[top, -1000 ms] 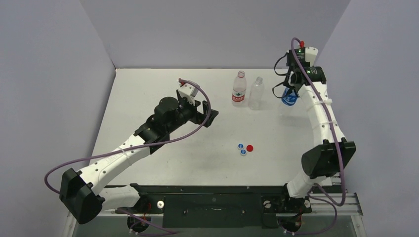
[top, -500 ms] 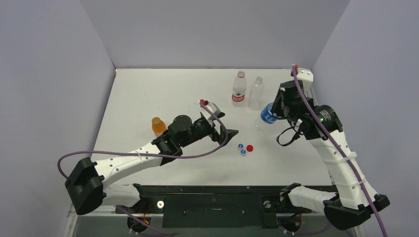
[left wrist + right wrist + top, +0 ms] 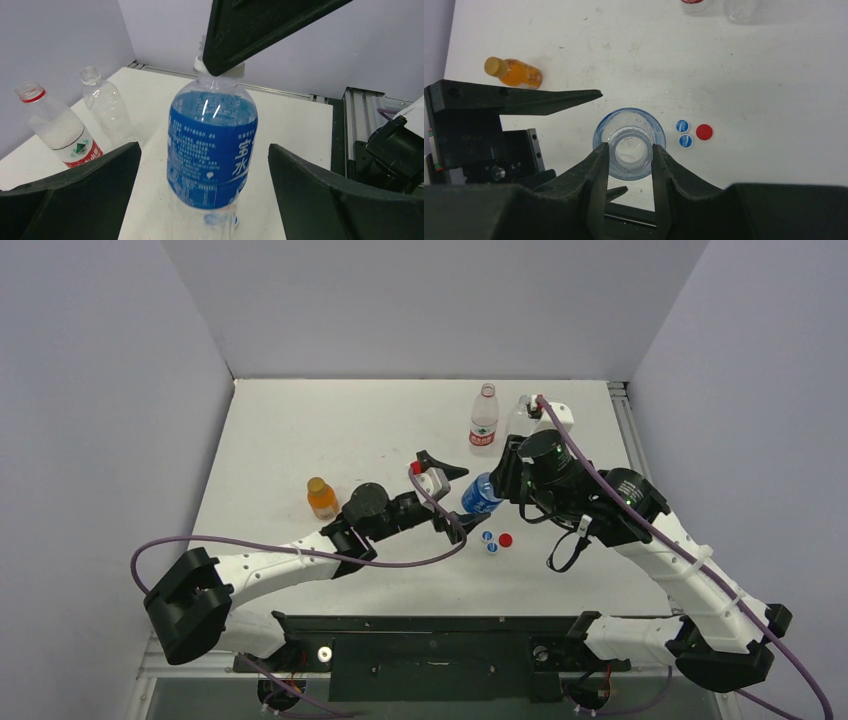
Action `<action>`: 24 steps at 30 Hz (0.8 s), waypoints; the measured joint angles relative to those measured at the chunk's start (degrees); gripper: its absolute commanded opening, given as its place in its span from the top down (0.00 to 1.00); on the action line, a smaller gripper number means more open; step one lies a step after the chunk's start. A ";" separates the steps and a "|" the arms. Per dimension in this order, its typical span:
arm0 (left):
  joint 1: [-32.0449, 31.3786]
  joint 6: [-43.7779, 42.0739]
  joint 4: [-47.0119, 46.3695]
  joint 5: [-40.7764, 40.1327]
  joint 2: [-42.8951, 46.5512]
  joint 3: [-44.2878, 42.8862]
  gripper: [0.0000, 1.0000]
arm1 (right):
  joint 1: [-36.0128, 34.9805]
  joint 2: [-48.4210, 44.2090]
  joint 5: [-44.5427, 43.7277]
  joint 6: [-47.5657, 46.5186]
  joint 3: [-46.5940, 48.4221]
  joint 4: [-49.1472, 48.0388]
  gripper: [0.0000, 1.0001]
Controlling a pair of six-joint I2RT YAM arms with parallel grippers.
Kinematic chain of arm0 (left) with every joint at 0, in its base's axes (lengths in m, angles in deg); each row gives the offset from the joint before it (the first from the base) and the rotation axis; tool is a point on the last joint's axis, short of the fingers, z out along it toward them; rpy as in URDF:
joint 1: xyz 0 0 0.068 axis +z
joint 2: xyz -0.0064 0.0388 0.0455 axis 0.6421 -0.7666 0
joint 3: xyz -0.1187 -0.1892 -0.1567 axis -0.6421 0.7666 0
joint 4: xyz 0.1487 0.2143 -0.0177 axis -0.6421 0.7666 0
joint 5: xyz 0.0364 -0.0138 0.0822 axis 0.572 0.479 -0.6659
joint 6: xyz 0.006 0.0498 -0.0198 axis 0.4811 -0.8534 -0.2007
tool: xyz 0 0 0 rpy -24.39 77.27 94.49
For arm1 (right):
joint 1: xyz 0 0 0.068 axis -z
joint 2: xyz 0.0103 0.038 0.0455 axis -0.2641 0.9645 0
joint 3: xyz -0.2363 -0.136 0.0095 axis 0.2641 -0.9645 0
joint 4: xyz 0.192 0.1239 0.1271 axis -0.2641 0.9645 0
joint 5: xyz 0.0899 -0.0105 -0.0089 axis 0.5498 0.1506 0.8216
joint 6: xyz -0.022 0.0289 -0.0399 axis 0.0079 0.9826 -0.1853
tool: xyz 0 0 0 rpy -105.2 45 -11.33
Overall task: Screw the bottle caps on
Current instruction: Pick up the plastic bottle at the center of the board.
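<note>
A: Where do things stand?

B: The right gripper (image 3: 630, 150) is clamped on the open neck of the blue bottle (image 3: 212, 135), at the centre of the top view. The left gripper (image 3: 205, 147) has its fingers wide apart, one on each side of the bottle's body, touching nothing.

A: And the caps?

B: Two blue-and-white caps (image 3: 487, 536) and a red cap (image 3: 506, 539) lie on the table (image 3: 300, 430) just below the bottle. The orange bottle (image 3: 321, 497), left of centre, looks capped.

A: So what's the step?

B: A handover, I'd judge. Close the left fingers squarely on the labelled middle, and have them firm before the right lets go. Thin plastic buckles if squeezed hard. Keep the bottle upright, with the neck free for a cap.
</note>
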 measured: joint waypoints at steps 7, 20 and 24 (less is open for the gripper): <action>0.04 -3.13 -0.52 3.56 0.00 0.48 0.04 | -3.78 2.12 1.01 1.36 2.16 -1.18 1.00; 1.53 -4.20 0.83 6.78 0.81 1.97 0.31 | -5.33 2.25 1.01 1.42 4.94 -1.16 1.00; 1.75 -3.58 1.90 7.28 0.81 1.90 0.59 | -5.57 2.27 1.07 1.40 5.05 -0.79 1.00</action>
